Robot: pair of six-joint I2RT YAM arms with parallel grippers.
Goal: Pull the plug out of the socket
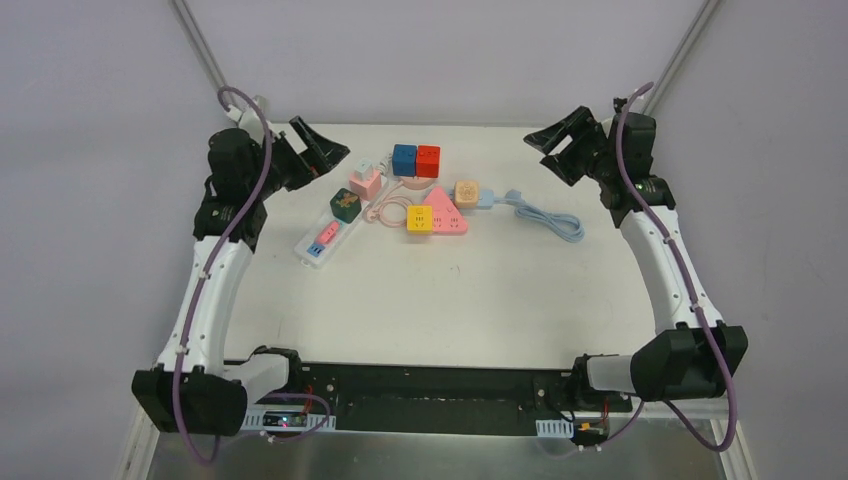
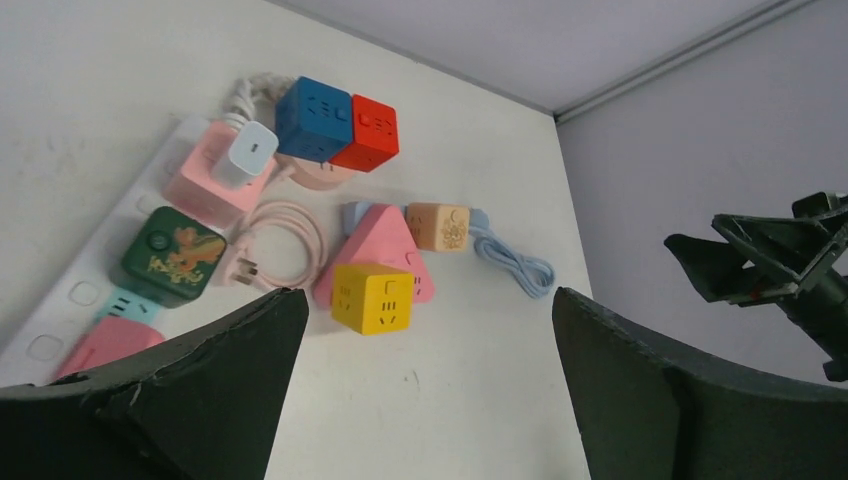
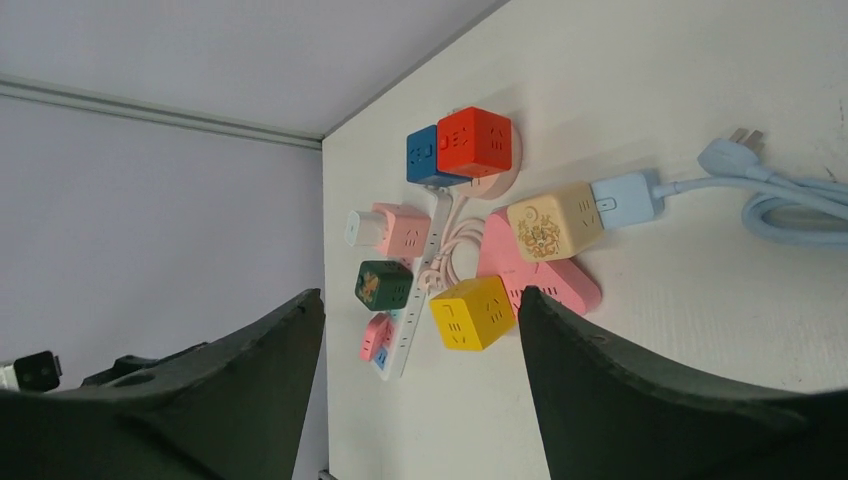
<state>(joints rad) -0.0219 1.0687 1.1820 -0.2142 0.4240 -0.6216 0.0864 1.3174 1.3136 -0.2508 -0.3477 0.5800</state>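
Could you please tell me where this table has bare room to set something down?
The near half of the table, between the power strip, yellow cube and the arm bases, is bare; so is the patch right of the blue cable. The far middle is crowded.

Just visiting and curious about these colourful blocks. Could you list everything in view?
Blue cube: one, blue, far centre.
Red cube: one, red, touching it.
Pink cube: one, pink, left of those.
Power strip: one, white, diagonal, centre-left.
Green cube: one, dark green, at its middle.
Triangular socket: one, pink, centre.
Yellow cube: one, yellow, against it.
Tan cube: one, tan, at its right.
Blue cable: one, light blue, right of cluster.
Pink cable: one, pink, looped mid-cluster.
Table: one, white.
Left gripper: one, black, open, raised far left.
Right gripper: one, black, open, raised far right.
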